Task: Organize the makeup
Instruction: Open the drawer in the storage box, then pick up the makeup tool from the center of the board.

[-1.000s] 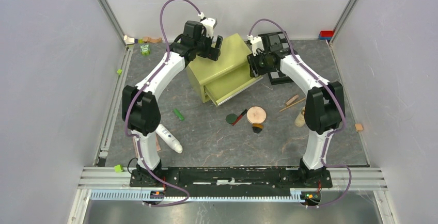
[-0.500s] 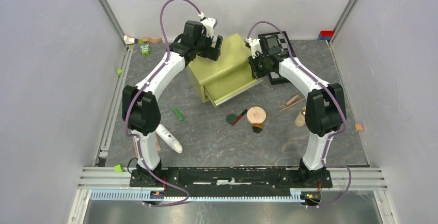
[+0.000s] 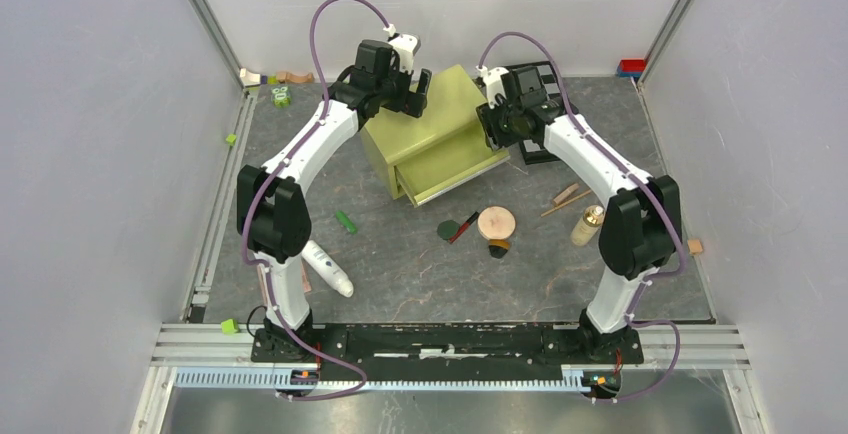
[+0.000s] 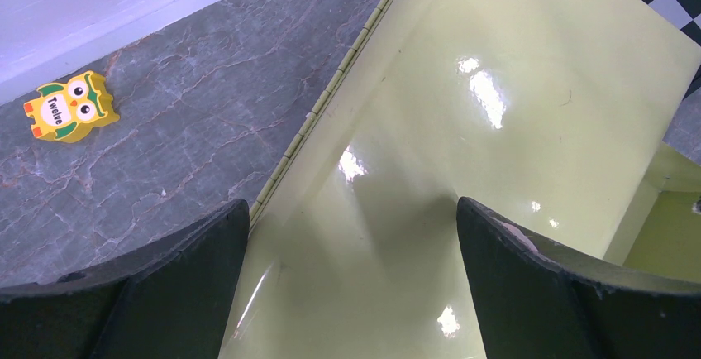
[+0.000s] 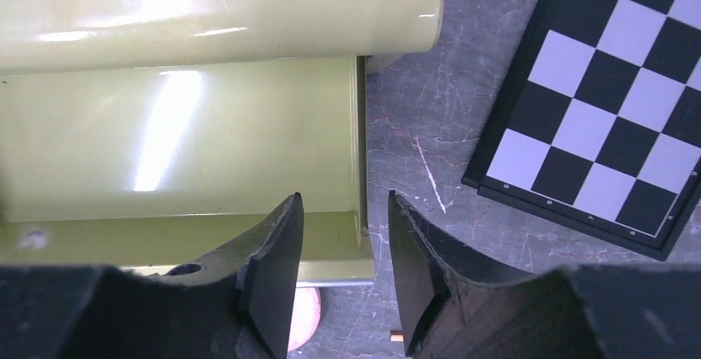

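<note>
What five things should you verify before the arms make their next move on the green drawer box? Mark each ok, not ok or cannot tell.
1. Drawer pulled partly out of the green box: ok.
2. Left gripper jaws wide open above the box top: ok.
3. Right gripper jaws astride the drawer's right side wall, gap on both sides: ok.
4. Checkerboard apart from the right gripper: ok.
5. Makeup in the drawer: not ok; round peach compact, white tube and beige bottle lie on the table.
</note>
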